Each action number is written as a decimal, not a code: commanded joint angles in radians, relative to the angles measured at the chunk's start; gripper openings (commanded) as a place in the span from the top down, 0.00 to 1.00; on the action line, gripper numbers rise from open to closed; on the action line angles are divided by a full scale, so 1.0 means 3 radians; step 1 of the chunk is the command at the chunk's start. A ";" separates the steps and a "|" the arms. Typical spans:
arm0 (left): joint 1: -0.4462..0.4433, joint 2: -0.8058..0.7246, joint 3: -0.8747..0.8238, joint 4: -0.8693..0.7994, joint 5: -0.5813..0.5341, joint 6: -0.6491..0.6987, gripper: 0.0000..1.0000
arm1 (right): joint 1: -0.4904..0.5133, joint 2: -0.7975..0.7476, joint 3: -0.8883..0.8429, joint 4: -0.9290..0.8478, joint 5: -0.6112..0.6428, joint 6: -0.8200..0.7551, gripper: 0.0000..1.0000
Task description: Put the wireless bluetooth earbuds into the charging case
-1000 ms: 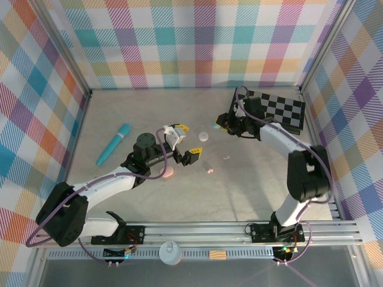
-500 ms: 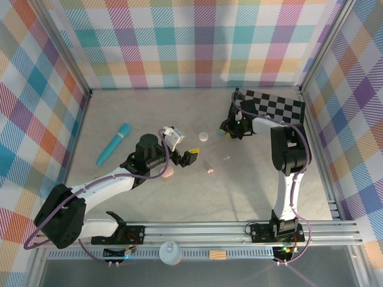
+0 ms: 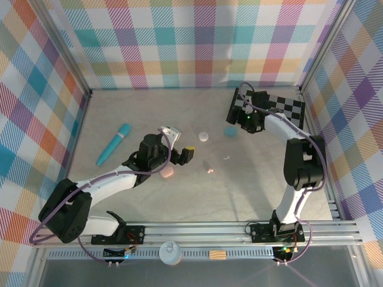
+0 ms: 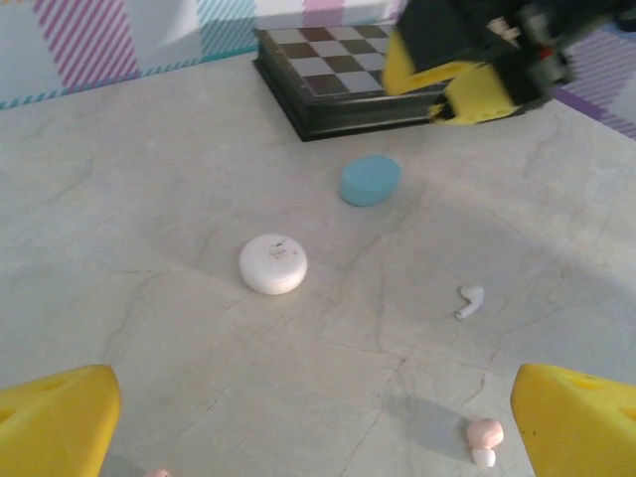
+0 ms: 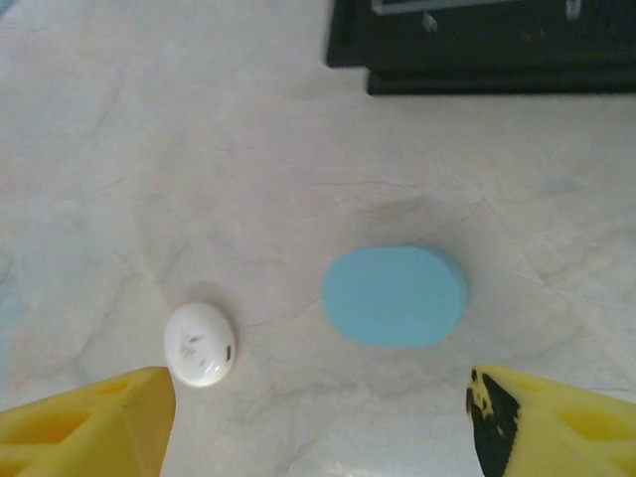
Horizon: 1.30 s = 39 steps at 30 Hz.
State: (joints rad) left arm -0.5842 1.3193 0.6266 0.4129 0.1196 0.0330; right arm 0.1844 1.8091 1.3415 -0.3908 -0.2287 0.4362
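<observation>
While the left claw [image 4: 318, 427] and right claw [image 5: 318, 407] gape empty, the white earbud [image 4: 469, 300] and pink earbud [image 4: 484, 433] lie loose on the tabletop [image 4: 149, 199], lower right. Pickup seems pending; next calls for a precise pinch.

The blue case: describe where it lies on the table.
Seen from above, the blue case lies right of centre, between the white case on its left and the checkerboard behind it, just ahead of the open right gripper.

Three cases: blue case [image 5: 395, 295], white case [image 5: 200, 344], pink case [image 3: 167, 173]. Two earbuds: white earbud [image 4: 470, 301], pink earbud [image 4: 484, 433]. One teal tube [image 3: 114, 144]. One checkerboard [image 4: 328, 94].
</observation>
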 commanded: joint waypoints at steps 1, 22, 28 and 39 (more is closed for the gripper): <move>0.0076 -0.0028 -0.0009 0.0085 -0.0191 -0.0309 0.00 | 0.0157 0.0014 0.0112 -0.0416 0.0108 -0.0612 0.21; 0.0137 -0.0948 -0.0423 -0.0374 -0.0644 -0.0504 0.00 | 0.0962 0.1806 0.2497 -0.1876 0.0671 -0.0191 0.33; 0.0137 -0.1050 -0.0510 -0.0372 -0.0787 -0.0470 0.00 | 0.1075 0.1921 0.2566 -0.1839 0.0873 0.0228 0.32; 0.0137 -0.1036 -0.0552 -0.0292 -0.0799 -0.0453 0.00 | 0.1271 0.2165 0.2825 -0.2021 0.0999 0.0513 0.34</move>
State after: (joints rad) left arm -0.5529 1.0245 0.4789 0.3061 -0.1062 -0.1120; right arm 0.5545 2.4371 2.1567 -0.9543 0.0418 0.5465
